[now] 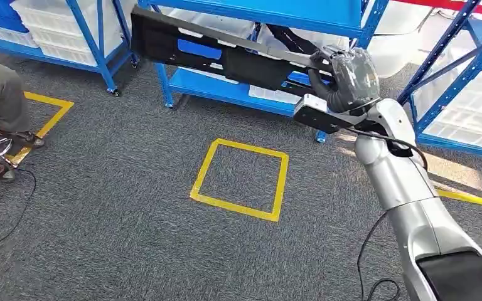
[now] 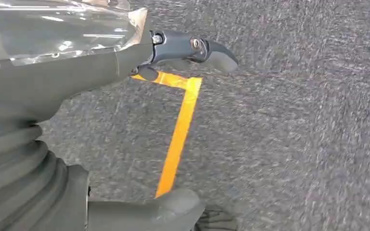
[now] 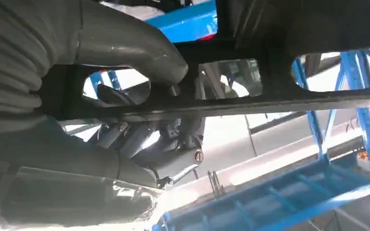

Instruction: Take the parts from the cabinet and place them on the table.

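Note:
A long black part [image 1: 213,53] with cut-out openings hangs at a slant in front of the blue cabinet rack [image 1: 226,88]. My right hand [image 1: 345,75], under a clear cover, grips the part's right end. In the right wrist view the thumb and the dark fingers [image 3: 173,154] wrap around the part's black bar [image 3: 279,91], with blue rack beams behind it. My left hand [image 2: 77,72] hangs over the grey carpet with its fingers apart, and there is nothing in it.
A yellow tape square [image 1: 241,179] marks the carpet in the middle. More blue racks with white bins stand at the back left [image 1: 56,31] and at the right [image 1: 464,106]. A person [image 1: 0,100] sits at the left edge. Black cables [image 1: 12,219] trail over the floor.

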Motion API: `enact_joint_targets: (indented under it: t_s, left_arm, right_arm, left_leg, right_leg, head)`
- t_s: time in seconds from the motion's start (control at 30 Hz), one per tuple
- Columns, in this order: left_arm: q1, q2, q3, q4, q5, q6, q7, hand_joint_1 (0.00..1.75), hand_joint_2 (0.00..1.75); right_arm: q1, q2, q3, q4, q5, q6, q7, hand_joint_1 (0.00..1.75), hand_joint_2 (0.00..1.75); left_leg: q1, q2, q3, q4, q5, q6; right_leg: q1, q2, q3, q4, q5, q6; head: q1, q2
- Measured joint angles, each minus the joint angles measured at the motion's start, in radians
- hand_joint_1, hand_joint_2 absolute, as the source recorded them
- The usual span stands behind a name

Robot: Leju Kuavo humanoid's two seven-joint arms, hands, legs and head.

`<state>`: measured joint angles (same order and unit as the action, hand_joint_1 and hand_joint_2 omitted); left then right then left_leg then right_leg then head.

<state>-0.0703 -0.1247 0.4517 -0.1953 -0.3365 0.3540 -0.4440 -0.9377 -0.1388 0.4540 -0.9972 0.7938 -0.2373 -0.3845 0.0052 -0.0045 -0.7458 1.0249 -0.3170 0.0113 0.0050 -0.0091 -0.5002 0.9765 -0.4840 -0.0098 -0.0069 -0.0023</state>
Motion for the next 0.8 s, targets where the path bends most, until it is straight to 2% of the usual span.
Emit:
enact_joint_targets:
  t_s: [0.03,0.07,0.1,0.13,0.17,0.2,0.23,0.27,0.3,0.33,0.37,0.4,0.47,0.5,0.53,0.57,0.6,0.63,0.67,0.7,0.73,0.77,0.8]
  left_arm:
    - [0.001,0.000,0.000,0.000,0.000,0.000,0.000,0.00,1.75]
    - [0.003,0.000,0.000,0.000,0.000,-0.001,0.000,0.00,1.75]
    - [0.003,0.000,0.000,0.000,0.000,-0.002,0.000,0.00,1.75]
    - [0.002,0.001,0.000,0.000,0.000,-0.002,0.000,0.00,1.75]
    - [0.002,0.001,0.000,0.000,0.000,-0.002,0.000,0.00,1.75]
    - [0.002,0.001,0.000,0.000,0.000,-0.002,-0.002,0.00,1.75]
    - [0.002,0.002,0.000,0.000,0.000,-0.002,-0.003,0.00,1.75]
    - [0.002,0.001,0.000,0.000,0.000,-0.002,-0.004,0.00,1.75]
    - [0.002,0.001,0.000,0.000,0.000,-0.002,-0.005,0.00,1.75]
    - [-0.001,0.001,0.000,0.000,0.000,-0.003,-0.006,0.00,1.75]
    - [-0.003,0.000,0.000,0.000,0.000,-0.005,-0.006,0.00,1.75]
    - [-0.007,-0.002,0.000,0.000,0.000,-0.005,-0.006,0.00,1.75]
    - [-0.005,-0.002,0.000,0.000,-0.001,-0.005,-0.006,0.00,1.75]
    - [0.000,-0.003,0.000,0.001,-0.001,-0.005,-0.006,0.00,1.75]
    - [0.001,-0.003,0.000,0.002,-0.001,-0.003,-0.006,0.00,1.75]
    - [0.000,0.002,0.001,0.002,0.000,-0.002,-0.006,0.00,1.75]
    - [0.000,0.002,0.001,0.002,0.000,0.001,-0.006,0.00,1.75]
    - [0.000,0.002,0.002,0.002,0.000,0.001,-0.006,0.00,1.75]
    - [0.000,0.001,0.002,0.002,0.000,0.001,-0.006,0.00,1.75]
    - [0.000,0.001,0.002,0.002,0.000,0.001,-0.006,0.00,1.75]
    - [0.000,0.000,0.002,0.002,0.000,0.001,-0.006,0.00,1.75]
    - [0.000,0.000,0.003,0.002,0.000,0.001,-0.006,0.00,1.75]
    - [0.000,-0.001,0.003,0.002,0.000,0.001,-0.006,0.00,1.75]
  right_arm:
    - [-0.002,0.000,0.000,0.002,0.000,0.000,0.000,1.75,1.75]
    - [-0.002,0.000,0.000,0.003,0.000,0.000,0.000,1.75,1.75]
    - [-0.002,0.000,0.000,0.004,0.000,0.000,0.000,1.75,1.75]
    - [-0.002,0.000,0.000,0.006,0.000,0.000,0.001,1.75,1.75]
    - [-0.002,0.000,0.000,0.008,0.000,0.000,0.002,1.75,1.75]
    - [-0.002,0.000,0.001,0.010,0.000,0.000,0.003,1.75,1.75]
    - [-0.002,0.000,0.001,0.013,0.000,0.000,0.003,1.75,1.75]
    - [-0.002,0.000,0.001,0.014,0.000,0.000,0.003,1.75,1.75]
    - [-0.002,0.000,0.001,0.014,0.000,0.000,0.003,1.75,1.75]
    - [-0.005,0.000,0.000,0.014,0.000,0.000,0.003,1.75,1.75]
    - [-0.007,-0.005,-0.005,0.014,-0.001,0.000,0.005,1.75,1.75]
    - [-0.011,-0.006,-0.005,0.016,-0.002,-0.001,0.005,1.75,1.75]
    - [-0.014,-0.007,-0.005,0.022,-0.007,-0.003,0.005,1.75,1.75]
    - [-0.008,-0.008,-0.004,0.029,-0.008,-0.003,0.005,1.75,1.75]
    - [-0.007,-0.009,-0.002,0.039,-0.011,-0.004,0.004,1.75,1.75]
    - [-0.004,-0.010,-0.002,0.042,-0.010,-0.005,0.004,1.75,1.75]
    - [-0.005,-0.011,-0.002,0.044,-0.008,-0.006,0.004,1.75,1.75]
    - [-0.005,-0.011,-0.002,0.048,-0.008,-0.006,0.004,1.75,1.75]
    - [-0.005,-0.010,-0.001,0.051,-0.008,-0.008,0.004,1.75,1.75]
    - [-0.004,-0.010,0.000,0.054,-0.008,-0.009,0.004,1.75,1.75]
    - [-0.002,-0.010,0.000,0.057,-0.008,-0.009,0.004,1.75,1.75]
    - [-0.002,-0.010,0.000,0.060,-0.007,-0.009,0.004,1.75,1.75]
    - [-0.003,-0.009,0.000,0.061,-0.007,-0.009,0.003,1.75,1.75]
  left_leg:
    - [0.003,0.000,-0.009,0.038,-0.070,-0.003]
    - [0.005,0.000,-0.018,0.095,-0.136,-0.008]
    - [0.008,0.000,-0.026,0.153,-0.182,-0.013]
    - [0.011,0.000,-0.036,0.227,-0.216,-0.018]
    - [0.014,0.000,-0.039,0.278,-0.221,-0.022]
    - [0.018,0.001,-0.032,0.314,-0.197,-0.027]
    - [0.024,0.001,-0.008,0.315,-0.155,-0.032]
    - [0.029,0.001,0.035,0.283,-0.118,-0.037]
    - [0.035,0.001,0.094,0.223,-0.114,-0.044]
    - [0.042,0.001,0.168,0.136,-0.162,-0.051]
    - [0.030,-0.003,0.233,0.026,-0.218,-0.055]
    - [0.026,-0.007,0.225,0.017,-0.225,-0.029]
    - [0.008,-0.004,0.214,0.016,-0.209,-0.005]
    - [0.007,0.001,0.195,0.007,-0.189,0.013]
    - [0.009,0.009,0.187,0.005,-0.171,0.026]
    - [0.009,0.008,0.170,0.004,-0.156,0.037]
    - [0.008,0.009,0.150,0.005,-0.138,0.040]
    - [0.008,0.009,0.130,0.005,-0.122,0.040]
    - [0.008,0.010,0.108,0.006,-0.105,0.039]
    - [0.007,0.011,0.088,0.006,-0.089,0.037]
    - [0.007,0.012,0.069,0.007,-0.074,0.036]
    - [0.007,0.012,0.052,0.007,-0.060,0.034]
    - [0.008,0.012,0.035,0.007,-0.048,0.030]
  right_leg:
    - [-0.004,0.001,-0.015,-0.002,0.019,-0.016]
    - [-0.004,0.000,-0.031,-0.003,0.034,-0.014]
    - [-0.004,0.000,-0.046,-0.002,0.047,-0.012]
    - [-0.004,0.000,-0.066,-0.001,0.062,-0.010]
    - [-0.005,0.000,-0.083,0.000,0.075,-0.008]
    - [-0.006,0.000,-0.103,0.001,0.090,-0.003]
    - [-0.008,0.000,-0.125,0.003,0.106,0.002]
    - [-0.011,0.000,-0.147,0.007,0.120,0.008]
    - [-0.013,0.000,-0.166,0.013,0.133,0.015]
    - [-0.012,0.001,-0.178,0.023,0.143,0.024]
    - [-0.012,0.001,-0.199,0.031,0.149,0.032]
    - [-0.008,0.000,-0.201,0.034,0.163,0.041]
    - [-0.012,-0.002,-0.205,0.019,0.189,0.055]
    - [-0.012,-0.002,-0.211,0.013,0.206,0.066]
    - [-0.022,-0.001,-0.225,0.026,0.176,0.061]
    - [-0.019,0.001,-0.248,0.071,0.110,0.048]
    - [-0.021,0.001,-0.272,0.146,0.039,0.038]
    - [-0.021,0.002,-0.287,0.232,-0.015,0.036]
    - [-0.020,0.004,-0.300,0.324,-0.049,0.044]
    - [-0.019,0.007,-0.295,0.380,-0.048,0.056]
    - [-0.019,0.007,-0.273,0.390,-0.027,0.068]
    - [-0.019,0.007,-0.229,0.364,0.000,0.078]
    - [-0.017,0.007,-0.162,0.294,0.017,0.081]
  head:
    - [0.000,0.000]
    - [-0.002,0.000]
    - [-0.003,0.000]
    - [-0.002,0.000]
    - [-0.004,0.000]
    - [-0.003,0.000]
    - [-0.003,0.000]
    - [-0.003,0.000]
    - [-0.003,0.000]
    - [-0.005,0.000]
    - [-0.003,0.000]
    - [0.003,0.000]
    - [0.002,0.000]
    - [0.004,0.000]
    - [-0.006,0.000]
    - [0.003,0.000]
    - [0.007,0.000]
    - [0.007,0.000]
    - [0.008,0.000]
    - [0.007,0.000]
    - [0.007,0.000]
    - [0.007,0.000]
    - [0.008,0.000]
